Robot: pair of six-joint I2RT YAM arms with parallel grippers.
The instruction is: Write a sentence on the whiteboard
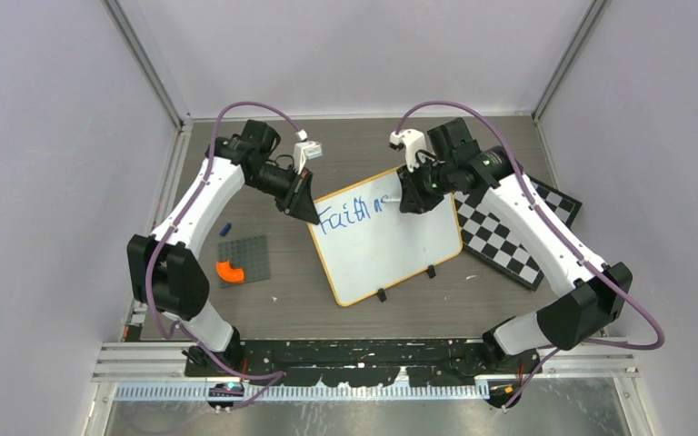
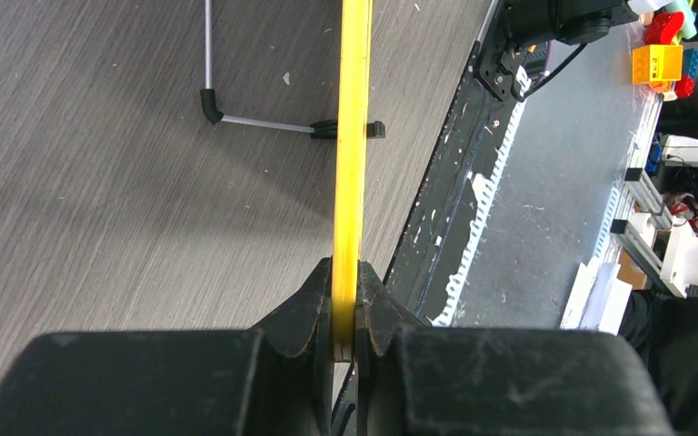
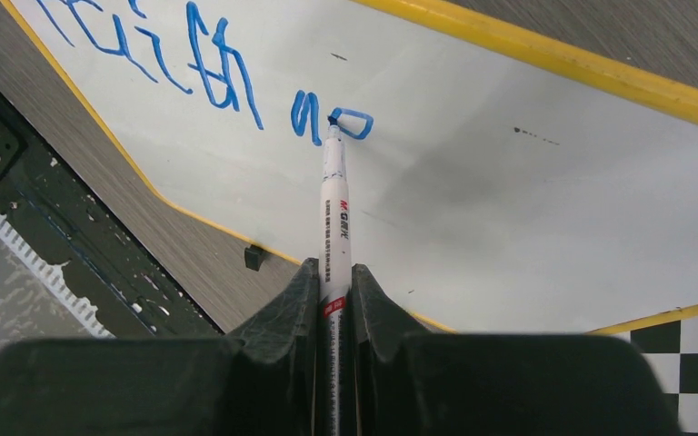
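Note:
The whiteboard [image 1: 391,250], white with a thin orange-yellow frame, lies mid-table with blue handwriting [image 1: 345,216] along its far edge. My left gripper [image 1: 314,216] is shut on the board's far-left corner; in the left wrist view the yellow frame [image 2: 349,163] runs edge-on between the fingers [image 2: 304,313]. My right gripper [image 1: 406,204] is shut on a white marker [image 3: 334,213], whose blue tip touches the board [image 3: 509,218] at a small loop beside the last written letters [image 3: 227,86].
A black-and-white checkered board [image 1: 509,232] lies right of the whiteboard, under my right arm. A grey baseplate [image 1: 245,250] with an orange piece [image 1: 230,271] sits to the left, with a small blue cap [image 1: 225,226] near it. Black clip feet [image 1: 382,294] stand at the whiteboard's near edge.

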